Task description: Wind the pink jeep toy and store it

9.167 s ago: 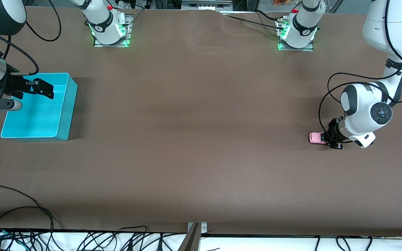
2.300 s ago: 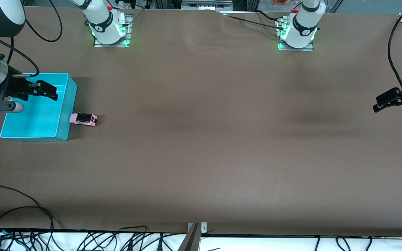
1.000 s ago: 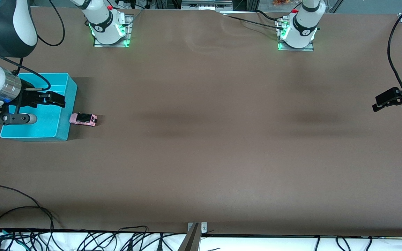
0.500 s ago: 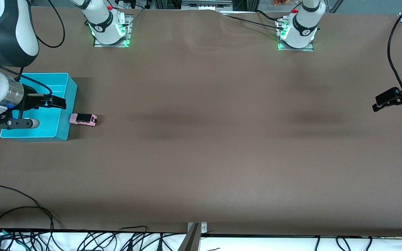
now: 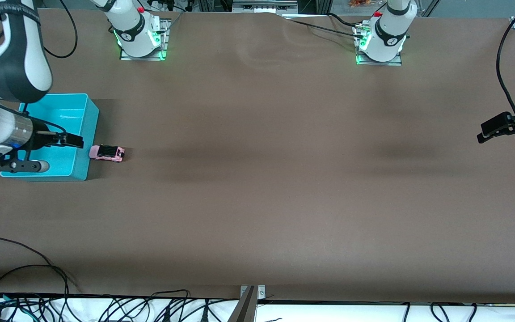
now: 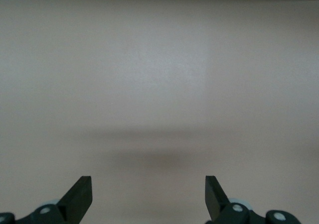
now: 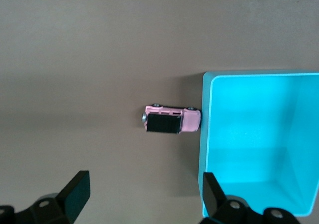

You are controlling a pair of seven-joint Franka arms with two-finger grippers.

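right gripper (image 5: 73, 141) shifted over teal bin (image 5: 88, 107), jaws apart, pink jeep toy (image 5: 106, 153) black-roofed, left gripper (image 5: 492, 129) jaws apart

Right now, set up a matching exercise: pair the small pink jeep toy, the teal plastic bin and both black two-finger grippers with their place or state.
1. pink jeep toy
2. teal bin
3. right gripper
4. left gripper

a. open, over the bin's rim
b. empty
c. open over bare table, waiting
d. on the table against the bin's wall

Pairs: 1-d, 2-b, 3-a, 4-c
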